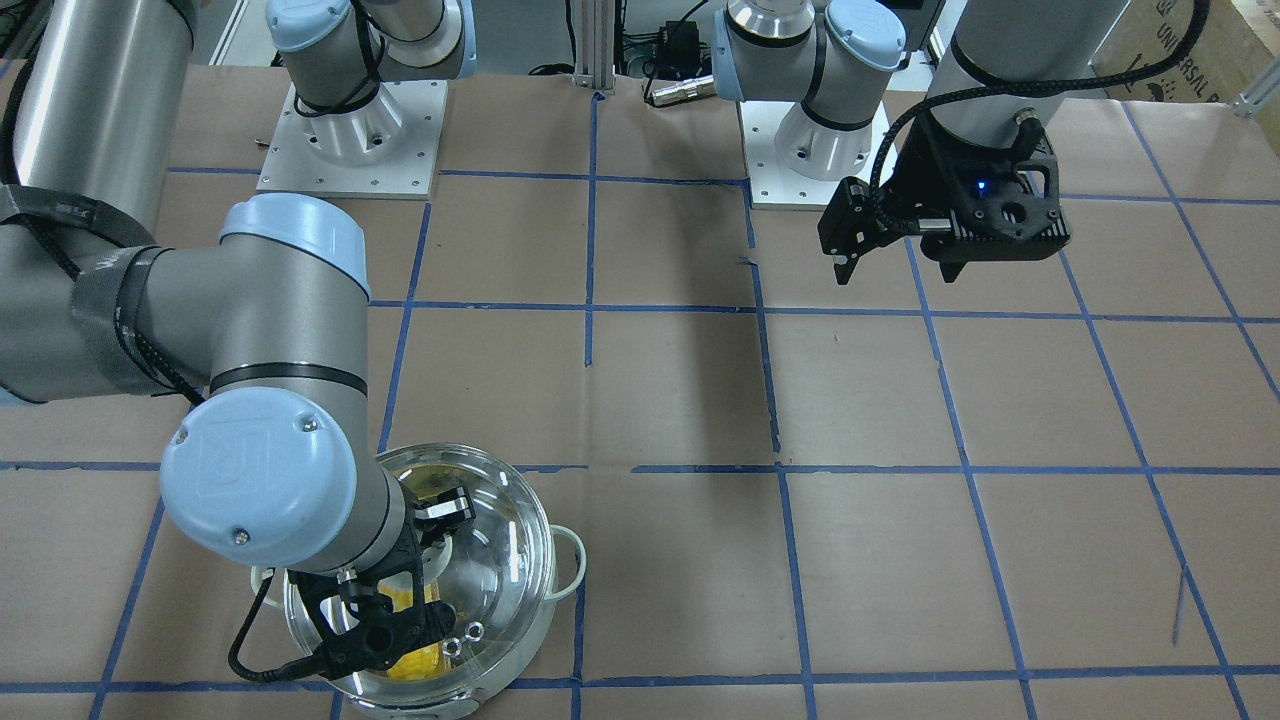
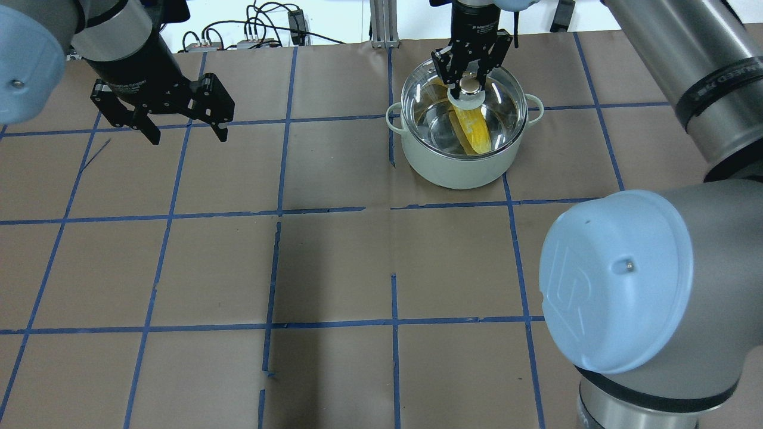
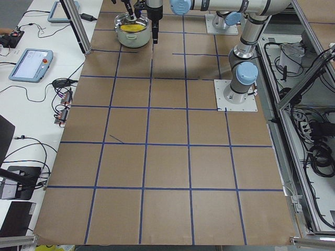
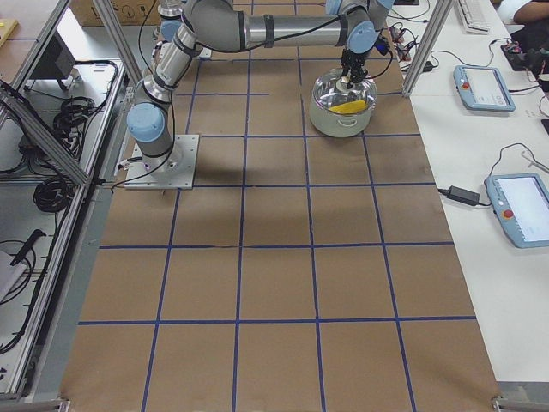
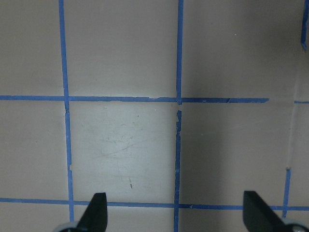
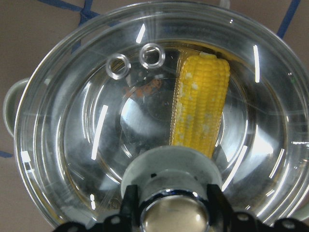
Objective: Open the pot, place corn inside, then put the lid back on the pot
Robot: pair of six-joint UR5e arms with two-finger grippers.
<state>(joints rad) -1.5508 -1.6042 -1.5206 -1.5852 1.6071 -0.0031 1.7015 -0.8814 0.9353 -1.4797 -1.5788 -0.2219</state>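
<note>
The brown bench (image 2: 334, 268) has blue tape lines. At the top middle of the overhead view sits the pot (image 2: 459, 170), glass lid (image 2: 430, 113) on, corn (image 2: 475, 128) inside. The lid could break and is likely slippery, so hold its knob (image 6: 175, 212). The right gripper (image 2: 471, 83) pinches that knob. The left gripper (image 2: 189, 137) is open, empty.

Left arm, mine: held high, wrist turned down; left gripper (image 2: 189, 138) points downward, jaws spread wide, holding nothing.
Right arm, mine: stretched far forward, wrist vertical; right gripper (image 2: 470, 85) points straight down, jaws closed on the lid (image 2: 502, 113) at its centre.
</note>
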